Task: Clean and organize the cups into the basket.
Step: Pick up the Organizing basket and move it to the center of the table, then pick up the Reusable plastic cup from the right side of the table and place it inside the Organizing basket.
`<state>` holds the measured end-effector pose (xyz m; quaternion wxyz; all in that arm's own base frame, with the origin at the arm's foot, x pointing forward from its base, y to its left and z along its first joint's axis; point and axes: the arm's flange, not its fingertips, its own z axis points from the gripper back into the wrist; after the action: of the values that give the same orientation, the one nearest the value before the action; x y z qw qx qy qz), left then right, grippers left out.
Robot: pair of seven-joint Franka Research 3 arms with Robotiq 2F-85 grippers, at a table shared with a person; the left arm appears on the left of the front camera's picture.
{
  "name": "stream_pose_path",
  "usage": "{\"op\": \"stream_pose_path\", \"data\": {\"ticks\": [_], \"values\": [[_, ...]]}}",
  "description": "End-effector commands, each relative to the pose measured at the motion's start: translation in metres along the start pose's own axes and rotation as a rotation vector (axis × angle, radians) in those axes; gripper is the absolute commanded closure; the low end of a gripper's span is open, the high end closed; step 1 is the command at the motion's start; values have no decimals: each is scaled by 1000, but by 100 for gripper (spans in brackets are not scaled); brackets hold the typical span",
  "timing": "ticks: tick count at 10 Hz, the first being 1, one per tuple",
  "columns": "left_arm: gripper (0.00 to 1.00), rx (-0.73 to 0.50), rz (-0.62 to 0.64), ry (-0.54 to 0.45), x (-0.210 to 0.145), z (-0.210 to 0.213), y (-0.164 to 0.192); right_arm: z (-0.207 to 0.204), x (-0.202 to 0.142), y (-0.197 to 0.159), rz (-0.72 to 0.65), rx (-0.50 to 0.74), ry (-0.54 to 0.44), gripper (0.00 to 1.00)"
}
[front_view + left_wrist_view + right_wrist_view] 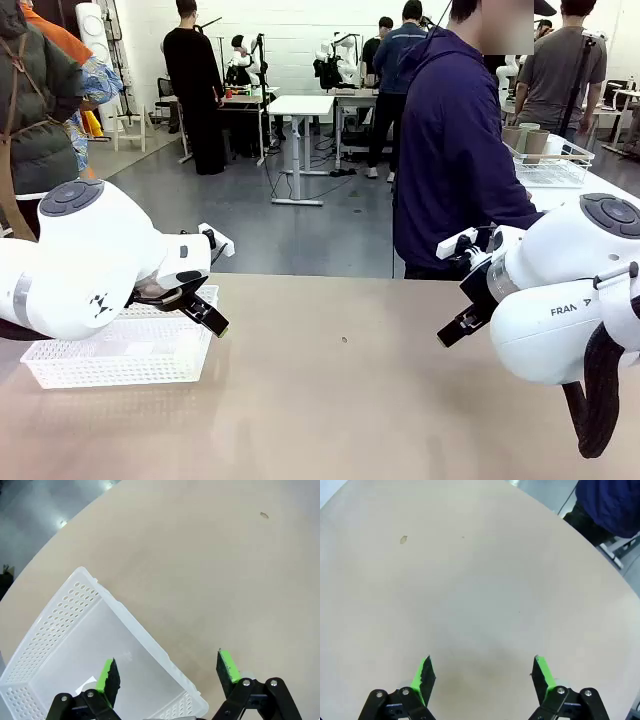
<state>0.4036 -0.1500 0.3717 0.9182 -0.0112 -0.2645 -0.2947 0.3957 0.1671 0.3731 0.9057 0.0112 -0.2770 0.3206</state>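
Sitting near the table's [330,400] left edge in the front view, the basket [110,365] is lying partly under the left arm [80,260]; the cups [525,138] are standing in a wire basket [555,172] beyond the far right corner. In the left wrist view, the left gripper [167,672] is hanging with fingers apart, one over the basket, one over the table. In the right wrist view, the right gripper [482,672] is hovering spread wide above the table.

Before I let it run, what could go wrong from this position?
The open left gripper straddles the rim of the basket; lowering could snag and drag it. The person stands close beside the right arm, so a swing toward the cups in the wire basket might strike them.
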Motion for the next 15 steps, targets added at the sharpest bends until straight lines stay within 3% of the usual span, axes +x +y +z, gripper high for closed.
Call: {"op": "stream_pose_path", "data": {"ticks": [1, 15], "values": [[0, 0, 0, 0, 0, 0, 0, 0, 0, 0, 0, 0, 0, 0], [0, 0, 0, 0, 0, 0, 0, 0, 0, 0, 0, 0, 0, 0]]}}
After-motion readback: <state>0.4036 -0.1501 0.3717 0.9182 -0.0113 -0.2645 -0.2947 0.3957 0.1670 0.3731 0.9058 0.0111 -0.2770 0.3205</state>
